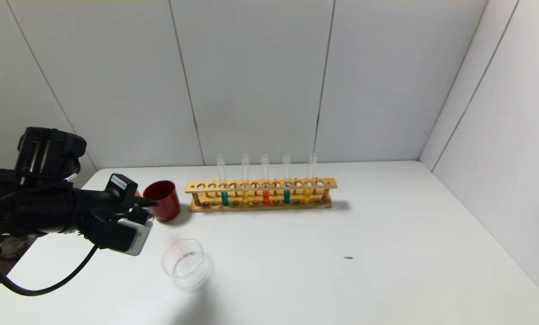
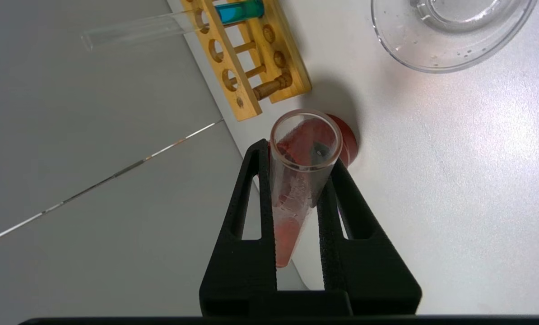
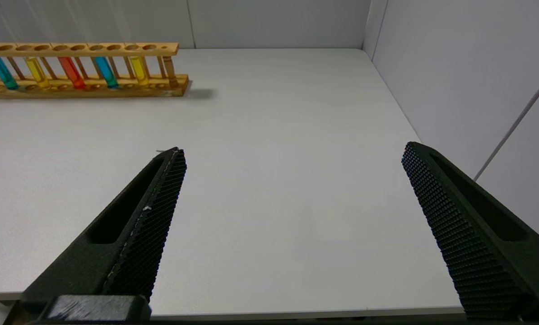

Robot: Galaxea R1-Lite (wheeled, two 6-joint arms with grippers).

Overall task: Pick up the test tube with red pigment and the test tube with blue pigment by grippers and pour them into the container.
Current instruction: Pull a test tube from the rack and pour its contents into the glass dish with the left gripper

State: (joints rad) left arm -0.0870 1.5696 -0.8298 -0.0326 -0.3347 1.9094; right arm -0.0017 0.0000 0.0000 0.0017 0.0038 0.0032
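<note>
Left end effector (image 2: 302,180) clamps a red-stained test tube (image 2: 303,158) above the red cup (image 2: 348,142).

The left end effector (image 1: 145,203) hides the held tube in the head view.

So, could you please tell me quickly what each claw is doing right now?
Left claw: closed on a test tube with red pigment.
Right claw: open, empty.

Bright even light, soft shadows, sharp.
</note>
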